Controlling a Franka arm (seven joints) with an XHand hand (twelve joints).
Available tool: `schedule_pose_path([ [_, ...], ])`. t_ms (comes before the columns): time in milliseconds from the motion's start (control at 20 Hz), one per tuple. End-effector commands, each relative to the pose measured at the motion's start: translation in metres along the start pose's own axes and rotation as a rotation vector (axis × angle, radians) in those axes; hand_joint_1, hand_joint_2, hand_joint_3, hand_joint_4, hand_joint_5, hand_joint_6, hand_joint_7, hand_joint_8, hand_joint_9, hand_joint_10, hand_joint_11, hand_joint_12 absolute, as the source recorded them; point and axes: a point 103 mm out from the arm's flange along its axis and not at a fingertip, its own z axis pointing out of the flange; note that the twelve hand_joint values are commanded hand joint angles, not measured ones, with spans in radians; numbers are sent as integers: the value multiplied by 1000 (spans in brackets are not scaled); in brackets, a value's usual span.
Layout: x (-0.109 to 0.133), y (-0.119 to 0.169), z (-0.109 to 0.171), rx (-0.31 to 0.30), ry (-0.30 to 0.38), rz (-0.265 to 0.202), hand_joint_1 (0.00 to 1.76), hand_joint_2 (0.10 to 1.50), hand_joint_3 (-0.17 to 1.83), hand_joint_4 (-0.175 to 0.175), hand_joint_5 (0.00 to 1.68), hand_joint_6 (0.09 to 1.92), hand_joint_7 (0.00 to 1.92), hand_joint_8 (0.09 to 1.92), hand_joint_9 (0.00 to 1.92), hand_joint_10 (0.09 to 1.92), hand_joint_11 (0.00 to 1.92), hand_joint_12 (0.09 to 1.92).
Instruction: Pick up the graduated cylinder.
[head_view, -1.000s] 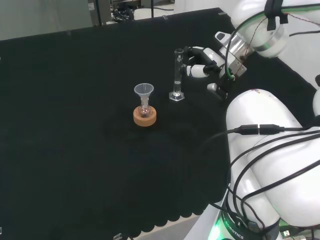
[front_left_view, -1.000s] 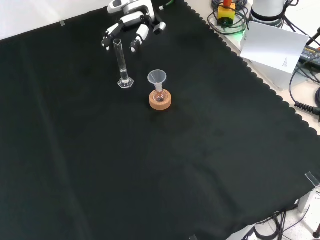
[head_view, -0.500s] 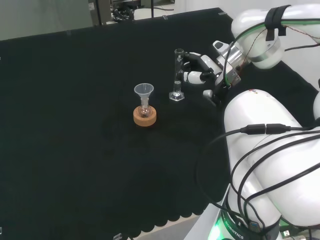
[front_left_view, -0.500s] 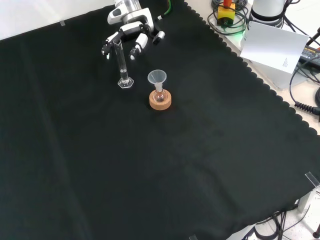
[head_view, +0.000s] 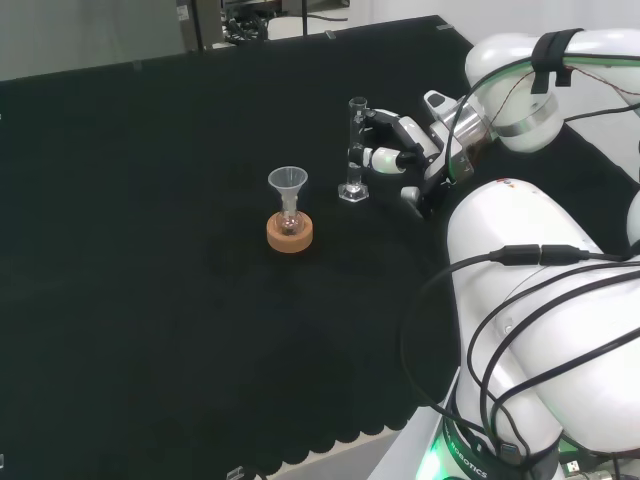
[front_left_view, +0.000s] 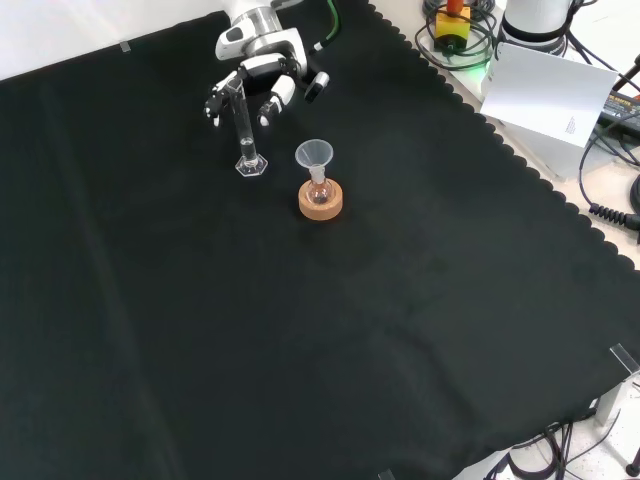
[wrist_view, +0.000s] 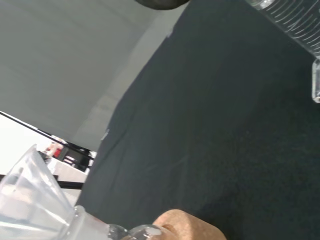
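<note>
one graduated cylinder (front_left_view: 243, 128) stands upright between the hand's (front_left_view: 262, 62) spread fingers (front_left_view: 281, 92), not yet pinched.

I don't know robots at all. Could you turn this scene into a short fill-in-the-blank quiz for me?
1. The funnel sits in a small flask on a ring made of ____.
2. The cylinder stands ____ on the black cloth.
3. In the front view, the cylinder is to the ____ of the funnel.
4. The robot hand has its fingers spread either side of the ____.

Missing words: cork; upright; left; cylinder
</note>
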Motion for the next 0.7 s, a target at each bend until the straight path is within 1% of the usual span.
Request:
schedule_pose_path([
  [50, 1, 4, 2, 8, 52, -38, 1081, 1009, -175, -59, 486, 87, 323, 669, 482, 616, 148, 1340],
  [250, 2, 5, 2, 25, 68, -53, 1093, 1011, -175, -58, 523, 87, 380, 666, 541, 602, 185, 1329],
  [400, -1, 6, 1, 11, 77, -56, 1104, 1014, -175, -55, 571, 87, 421, 659, 589, 581, 214, 1318],
  [700, -6, 8, 3, 12, 90, -60, 1125, 1025, -175, -50, 638, 133, 472, 646, 640, 553, 252, 1303],
])
